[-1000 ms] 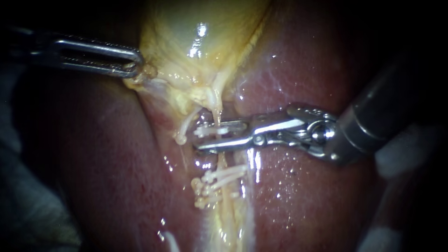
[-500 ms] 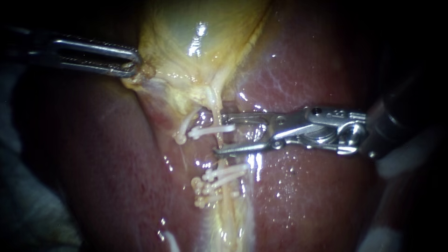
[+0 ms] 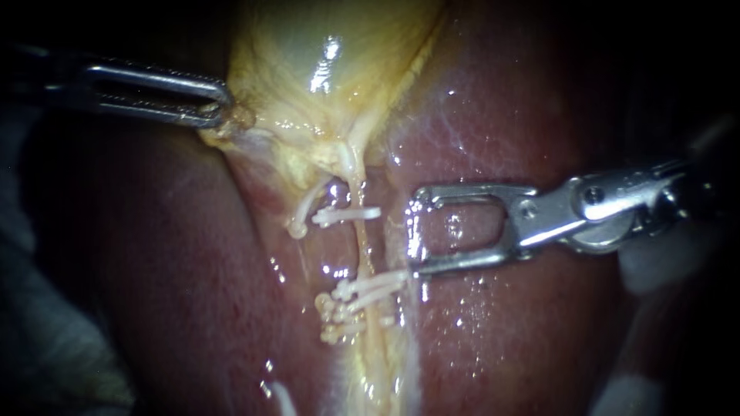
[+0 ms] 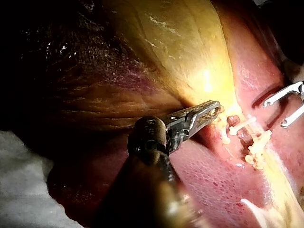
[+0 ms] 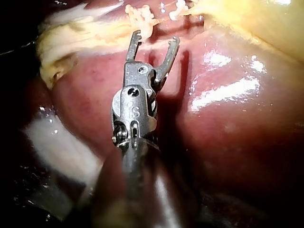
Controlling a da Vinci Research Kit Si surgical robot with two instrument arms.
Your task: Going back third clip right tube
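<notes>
Jaws wide and empty on right instrument (image 3: 414, 233), drawn back off clip (image 3: 347, 215) and right tube (image 3: 361, 246) since earlier, bare liver (image 3: 493, 331) behind; left instrument (image 3: 223, 108) clamped on gallbladder (image 3: 324, 85) edge, unchanged.

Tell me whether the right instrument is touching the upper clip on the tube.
Apart. The endoscope view shows a plain gap between the right instrument and the near end of the upper clip.

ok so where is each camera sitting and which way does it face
Endoscope: close over the tissue, facing the clipped tube and gallbladder; left instrument and right instrument both show.
Left wrist: on the left arm, looking along its instrument toward the gallbladder.
Right wrist: on the right arm, looking along its instrument toward the liver.
Shared: all three show the clips.
</notes>
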